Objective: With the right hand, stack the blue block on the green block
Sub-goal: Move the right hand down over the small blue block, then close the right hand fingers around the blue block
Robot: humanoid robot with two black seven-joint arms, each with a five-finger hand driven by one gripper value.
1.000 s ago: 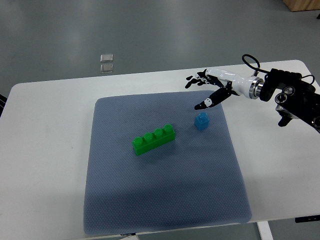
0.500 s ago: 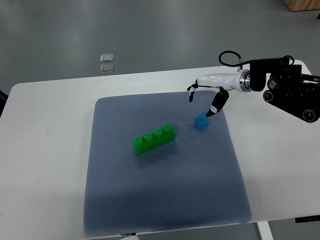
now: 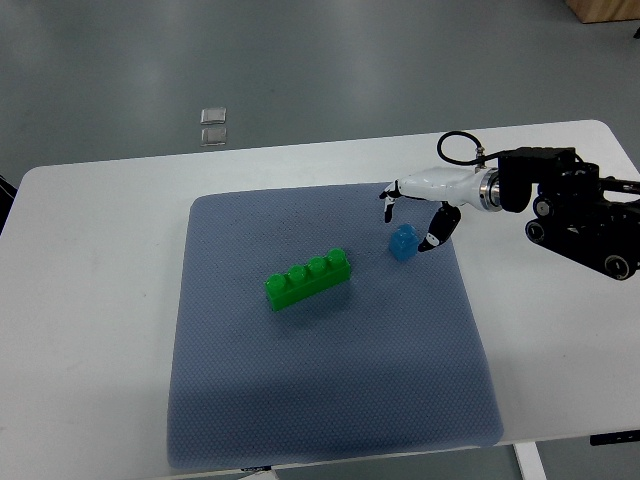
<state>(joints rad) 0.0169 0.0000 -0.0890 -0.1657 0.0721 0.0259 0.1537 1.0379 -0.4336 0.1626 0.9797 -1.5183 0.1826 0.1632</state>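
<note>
Item: white table (image 3: 90,300), seen steeply from above, grey floor beyond its far edge. Covering: blue-grey mat (image 3: 330,400), roughly square, spread over the table's middle and reaching close to the near edge. On the mat, left of centre: green block (image 3: 308,279), long, with four studs on top, lying at a slant, its right end farther from the camera than its left. On the mat, near the far right corner: blue block (image 3: 402,242), small and single, standing apart from the green block and to its right; nothing rests on the green block. Right hand (image 3: 415,205): white shell with black fingertips, on an arm that enters from the right edge; black joint housings and a looped cable sit behind the wrist over the bare table. The hand is poised over the blue block, fingers spread moderately and pointing down, one dark fingertip (image 3: 434,240) just to the block's right and another (image 3: 388,206) beyond its far left side, so the block lies between them. Whether either fingertip touches the block cannot be told; the block appears to sit on the mat, not lifted. On the floor beyond the table's far edge: two small pale square tiles (image 3: 213,127), one behind the other.
</note>
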